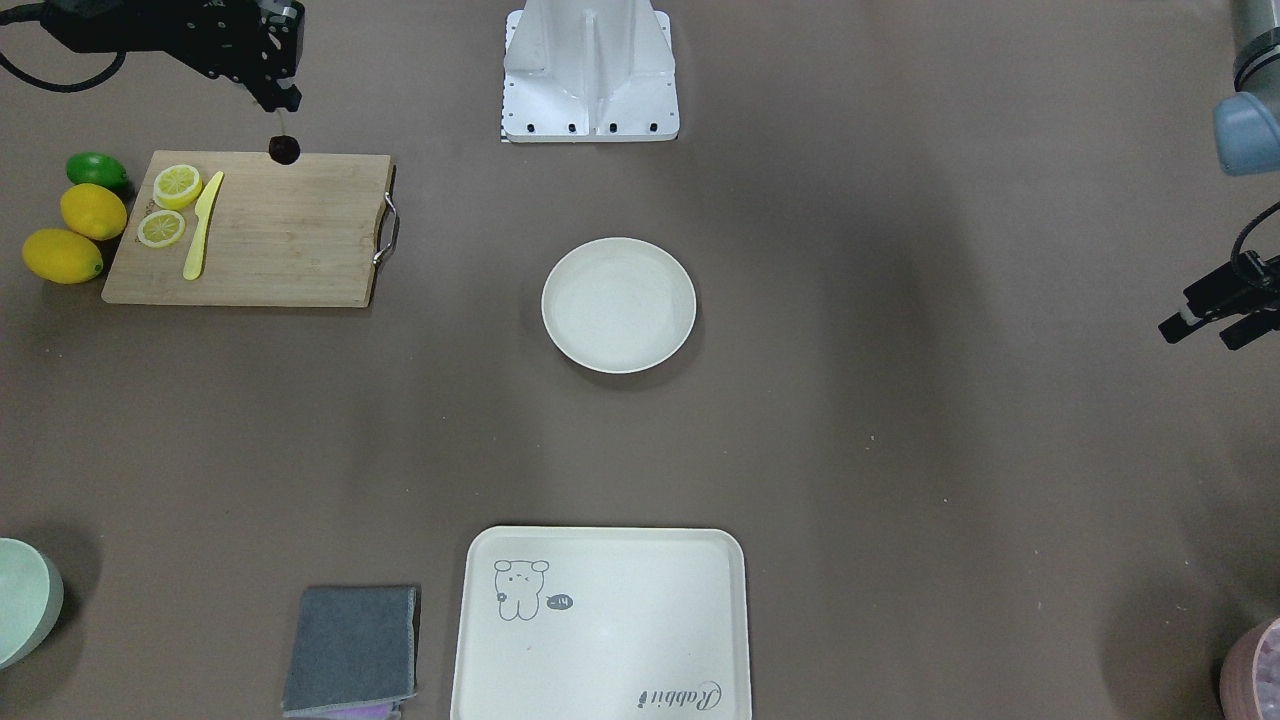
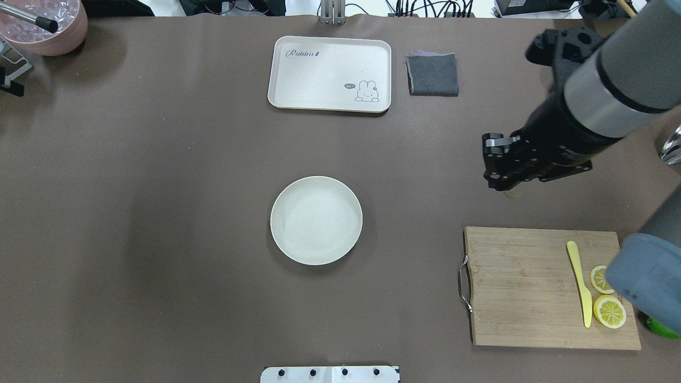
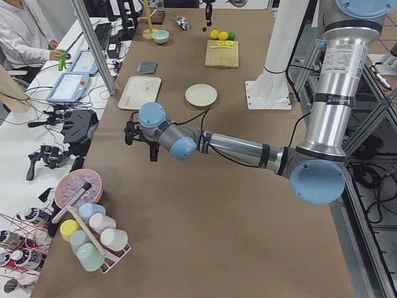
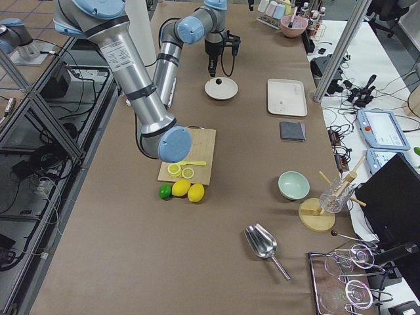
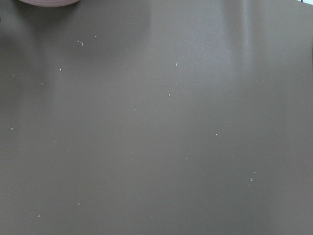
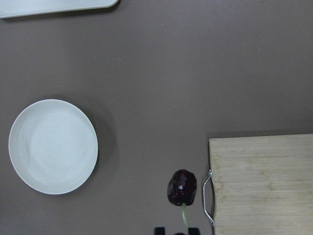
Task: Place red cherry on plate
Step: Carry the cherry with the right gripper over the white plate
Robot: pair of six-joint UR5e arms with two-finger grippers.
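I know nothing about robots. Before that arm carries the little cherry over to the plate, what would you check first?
1. Cherry held: the red cherry hangs by its stem from the right gripper. Ok.
2. Cherry lifted: it hangs in the air beside the cutting board handle. Ok.
3. Plate ready: the plate is empty. Ok.
4. Path: only bare table lies between cherry and plate. Ok.
5. Other arm: the left gripper is open at the table's far side, away from the plate. Ok.
6. Firmness of the grip on the thin stem: cannot tell.
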